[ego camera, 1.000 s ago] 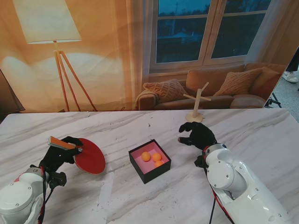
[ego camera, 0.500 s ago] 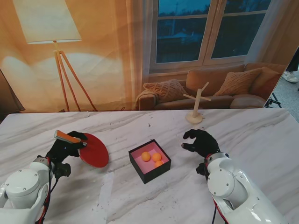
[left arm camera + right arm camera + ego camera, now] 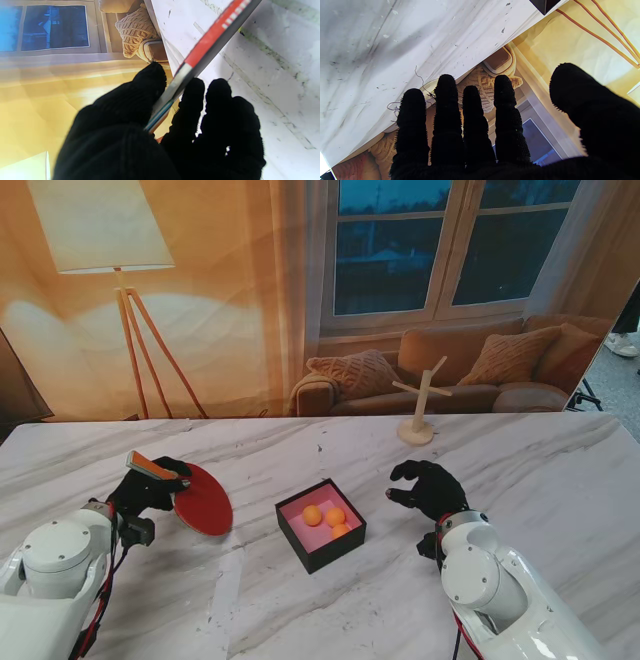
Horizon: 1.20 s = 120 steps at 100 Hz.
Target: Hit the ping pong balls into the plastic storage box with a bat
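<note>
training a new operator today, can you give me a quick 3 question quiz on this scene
1. True or false: the left hand is closed on the bat.
2. How many ping pong balls lie in the storage box? A) one B) three C) five
3. Fill in: the right hand is ____ and holds nothing.

Key
1. True; the left wrist view shows the fingers wrapped around the bat.
2. B; three orange balls sit together in the box.
3. Open; its fingers are spread, on the right of the box.

White marble table (image 3: 560, 470), small wooden branched stand (image 3: 419, 408) at its far edge, printed living-room backdrop (image 3: 200, 300)
</note>
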{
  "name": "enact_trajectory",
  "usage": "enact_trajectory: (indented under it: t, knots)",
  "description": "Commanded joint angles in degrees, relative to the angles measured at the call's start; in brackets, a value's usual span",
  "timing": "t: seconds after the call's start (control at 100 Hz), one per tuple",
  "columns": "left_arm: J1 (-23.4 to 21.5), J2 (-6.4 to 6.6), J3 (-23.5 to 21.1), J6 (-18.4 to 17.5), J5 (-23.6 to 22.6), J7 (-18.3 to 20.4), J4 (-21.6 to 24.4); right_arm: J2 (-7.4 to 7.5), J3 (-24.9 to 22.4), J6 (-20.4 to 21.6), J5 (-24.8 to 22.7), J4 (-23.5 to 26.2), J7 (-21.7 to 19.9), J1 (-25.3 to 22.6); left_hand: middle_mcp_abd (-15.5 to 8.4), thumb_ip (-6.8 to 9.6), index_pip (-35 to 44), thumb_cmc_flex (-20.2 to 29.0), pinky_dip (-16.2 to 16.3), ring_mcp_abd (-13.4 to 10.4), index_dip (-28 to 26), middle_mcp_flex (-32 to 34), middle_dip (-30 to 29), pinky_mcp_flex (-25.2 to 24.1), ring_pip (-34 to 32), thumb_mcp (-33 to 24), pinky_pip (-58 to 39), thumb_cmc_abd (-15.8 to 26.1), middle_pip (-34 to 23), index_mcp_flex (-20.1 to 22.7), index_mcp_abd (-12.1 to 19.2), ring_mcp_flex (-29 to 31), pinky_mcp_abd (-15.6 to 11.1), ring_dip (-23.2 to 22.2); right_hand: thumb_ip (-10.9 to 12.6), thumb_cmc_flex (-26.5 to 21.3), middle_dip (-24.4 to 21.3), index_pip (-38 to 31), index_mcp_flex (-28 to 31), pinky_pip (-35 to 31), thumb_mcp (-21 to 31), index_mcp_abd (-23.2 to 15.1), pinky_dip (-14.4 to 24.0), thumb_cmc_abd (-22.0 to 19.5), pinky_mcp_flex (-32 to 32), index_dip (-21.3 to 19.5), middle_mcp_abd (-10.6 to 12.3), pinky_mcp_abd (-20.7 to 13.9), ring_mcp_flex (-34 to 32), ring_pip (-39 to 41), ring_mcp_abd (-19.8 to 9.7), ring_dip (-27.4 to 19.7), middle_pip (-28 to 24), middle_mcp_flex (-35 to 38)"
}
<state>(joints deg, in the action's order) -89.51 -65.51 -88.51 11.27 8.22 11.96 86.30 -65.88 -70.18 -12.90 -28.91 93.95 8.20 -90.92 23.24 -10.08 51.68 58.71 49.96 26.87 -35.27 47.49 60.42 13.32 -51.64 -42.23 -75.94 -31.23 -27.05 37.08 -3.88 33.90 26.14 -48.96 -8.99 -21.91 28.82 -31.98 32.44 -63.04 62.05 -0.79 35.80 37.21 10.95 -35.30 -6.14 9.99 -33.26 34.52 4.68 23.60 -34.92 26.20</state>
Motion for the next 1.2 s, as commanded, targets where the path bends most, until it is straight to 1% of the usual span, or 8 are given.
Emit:
enact_trajectory:
  t: [0.0, 0.23, 0.39, 0.57, 0.68, 0.92, 1.12, 1.19]
  knots:
    - [0.38, -0.03, 0.27, 0.38, -0.99, 1.09, -0.48, -0.29, 0.12, -0.91, 0.14, -0.07, -0.56, -0.40, -7.13, 0.27, 0.34, 4.40, 1.70, 1.64, 0.92, -6.14, -1.81, -2.00, -1.46, -3.41, 0.61, 3.47, 3.22, 3.43, -2.63, -1.31, -5.63, -1.46, 2.90, 1.88, -0.24, 0.22, 0.13, -0.83, -1.26, 0.37, 1.17, -1.06, -0.72, 0.37, -0.06, -0.24, 2.74, -0.54, -0.07, -0.06, -0.05, -2.00]
    - [0.48, 0.10, 0.48, -0.44, -2.20, 0.86, -0.72, -0.25, 0.22, -2.27, 0.55, 0.47, -1.22, -0.68, -8.57, 3.80, -30.43, 0.56, -0.36, -0.37, 13.18, -14.59, -8.57, -7.05, 2.29, -5.67, 3.72, 7.25, -0.28, -1.22, 0.39, -5.90, -7.37, -1.55, 3.19, 1.77, -0.33, 0.35, 0.75, -1.09, -1.60, 0.25, 1.23, -1.59, -0.88, 0.39, -0.23, -0.28, 2.92, -0.34, -0.04, 0.03, 0.06, -2.52]
    - [0.65, 0.76, 0.32, -1.42, -4.33, 2.58, -0.94, -0.24, 0.48, -2.65, 0.79, 0.61, -1.54, -0.59, -10.22, 7.24, -40.19, -2.97, -3.25, -1.64, 18.74, -18.45, -19.30, -9.86, 5.73, -6.84, 6.49, 9.16, -1.53, -9.81, 3.16, -8.11, -8.02, -0.37, 3.22, 1.71, -0.35, 0.45, 0.82, -1.30, -1.65, 0.27, 1.27, -1.68, -0.92, 0.37, -0.33, -0.17, 2.94, -0.18, -0.09, 0.07, -0.07, -2.78]
    - [0.92, 0.73, 0.55, -2.57, -5.98, 1.67, -1.72, -0.23, 0.64, -2.99, 0.95, 0.71, -1.74, -0.55, -12.82, 6.98, -48.63, -7.78, -3.74, -2.18, 23.33, -22.13, -23.91, -10.62, 8.17, -4.50, 7.84, 4.61, 0.43, -24.57, 1.09, -9.57, -8.27, 0.85, 3.29, 1.79, -0.39, 0.47, 0.96, -1.40, -1.61, 0.33, 1.21, -2.31, -0.84, 0.31, -0.37, -0.43, 3.00, -0.06, -0.03, 0.08, -0.19, -2.99]
    - [0.82, 0.40, 0.77, -1.79, -7.03, -0.28, -1.53, -0.15, 0.78, -3.09, 1.24, 0.93, -2.27, -0.56, -13.23, 6.32, -49.25, -10.29, -3.53, -1.15, 22.90, -22.62, -23.90, -10.97, 7.78, -1.52, 7.71, 4.93, -0.85, -27.22, -2.73, -9.80, -8.23, 0.63, 3.33, 1.93, -0.41, 0.45, 0.98, -1.43, -1.79, 0.27, 1.18, -2.62, -0.89, 0.26, -0.38, -0.45, 3.02, 0.05, -0.07, 0.11, -0.27, -3.19]
    - [0.00, -0.21, 0.66, 4.19, -9.30, -3.62, 0.24, -0.13, 1.15, -3.02, 1.72, 1.01, -2.65, -0.41, -6.84, 7.38, -48.14, -9.24, -3.13, 2.98, 19.24, -20.37, -22.32, -9.52, 4.43, 13.68, 4.62, 15.08, -3.86, -22.52, -15.00, -7.86, -6.24, 0.65, 3.48, 2.27, -0.50, 0.46, 0.91, -1.52, -1.90, 0.17, 1.10, -3.82, -0.82, 0.19, -0.28, -0.63, 3.07, 0.15, -0.31, 0.09, -0.36, -3.42]
    - [-0.83, -0.30, 0.89, 7.13, -13.62, -5.78, 0.55, -0.04, 1.43, -2.80, 2.82, 0.98, -3.63, -0.27, -1.28, 7.79, -35.61, -6.23, 6.20, 8.12, 10.15, -7.62, -20.09, 3.00, -6.29, 16.93, -2.05, 19.13, -10.51, -3.32, -14.78, 3.95, 0.77, -1.26, 3.74, 2.70, -0.52, 0.41, 0.80, -1.42, -2.42, 0.19, 0.97, -5.16, -0.94, 0.12, -0.20, -0.98, 3.38, 0.21, -0.50, 0.10, -0.49, -4.05]
    - [-1.11, -0.48, 1.06, 7.37, -14.98, -7.19, 0.43, -0.04, 1.51, -2.75, 2.97, 0.96, -3.69, -0.21, -1.28, 5.38, -27.53, -0.27, 8.09, 8.65, 2.96, -3.87, -19.89, 7.60, -9.69, 18.70, -3.94, 15.92, -12.79, 0.46, -12.67, 7.86, 2.40, -0.81, 3.82, 2.75, -0.53, 0.35, 0.89, -1.45, -2.48, 0.19, 0.97, -5.41, -0.92, 0.10, -0.12, -0.95, 3.39, 0.24, -0.55, 0.10, -0.55, -4.08]
